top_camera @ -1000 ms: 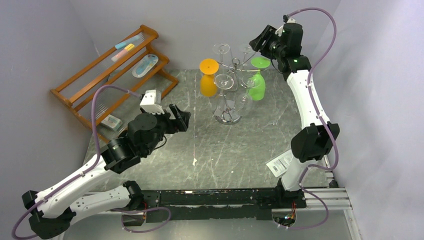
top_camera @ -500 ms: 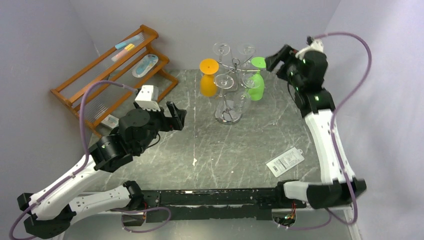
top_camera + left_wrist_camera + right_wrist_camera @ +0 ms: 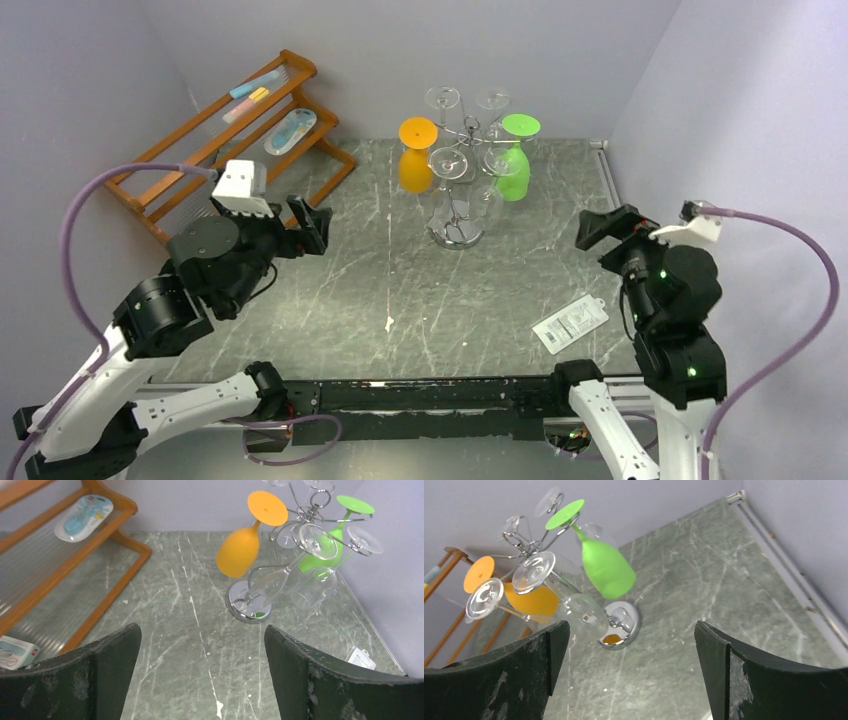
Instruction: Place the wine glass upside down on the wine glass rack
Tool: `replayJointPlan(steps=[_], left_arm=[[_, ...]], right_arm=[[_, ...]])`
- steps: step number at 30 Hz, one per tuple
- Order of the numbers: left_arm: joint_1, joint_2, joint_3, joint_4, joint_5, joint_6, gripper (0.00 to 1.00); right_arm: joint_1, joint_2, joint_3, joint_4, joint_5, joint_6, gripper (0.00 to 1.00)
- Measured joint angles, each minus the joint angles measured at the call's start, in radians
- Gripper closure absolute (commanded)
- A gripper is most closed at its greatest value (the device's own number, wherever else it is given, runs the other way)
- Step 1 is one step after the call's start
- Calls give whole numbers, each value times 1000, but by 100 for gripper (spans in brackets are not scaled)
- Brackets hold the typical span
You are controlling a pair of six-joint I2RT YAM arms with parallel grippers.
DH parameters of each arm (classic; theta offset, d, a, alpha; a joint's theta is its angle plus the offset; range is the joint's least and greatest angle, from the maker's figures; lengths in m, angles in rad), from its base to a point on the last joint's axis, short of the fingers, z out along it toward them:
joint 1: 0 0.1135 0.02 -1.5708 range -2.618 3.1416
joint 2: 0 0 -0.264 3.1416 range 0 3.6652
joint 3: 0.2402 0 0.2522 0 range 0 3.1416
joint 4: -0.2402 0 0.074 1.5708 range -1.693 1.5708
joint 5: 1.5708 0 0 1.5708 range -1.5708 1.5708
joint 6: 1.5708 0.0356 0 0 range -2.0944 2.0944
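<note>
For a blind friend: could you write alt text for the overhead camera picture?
A silver wine glass rack at the far side of the table holds an orange glass, a green glass and clear glasses upside down. The left gripper and right gripper hover open and empty at either side; a wooden shelf stands far left.

1. The silver wire wine glass rack [image 3: 455,236], with curled looping arms, stands upright on its round chrome base, far centre of the grey-green marbled tabletop [image 3: 400,290].
2. The green plastic-looking wine glass [image 3: 513,176] hangs upside down on the rack's right side, foot uppermost.
</note>
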Motion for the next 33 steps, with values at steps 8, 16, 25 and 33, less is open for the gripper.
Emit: replayJointPlan(steps=[8, 16, 25, 33], left_arm=[[0, -53, 101, -88, -12, 56, 3], [0, -100, 170, -126, -2, 83, 3], [0, -126, 172, -129, 32, 81, 4], [0, -139, 158, -128, 32, 82, 4]], right_arm=[[0, -69, 139, -171, 32, -66, 0], [0, -68, 177, -206, 13, -94, 0], [0, -65, 182, -216, -12, -105, 0], [0, -60, 181, -215, -31, -104, 0]])
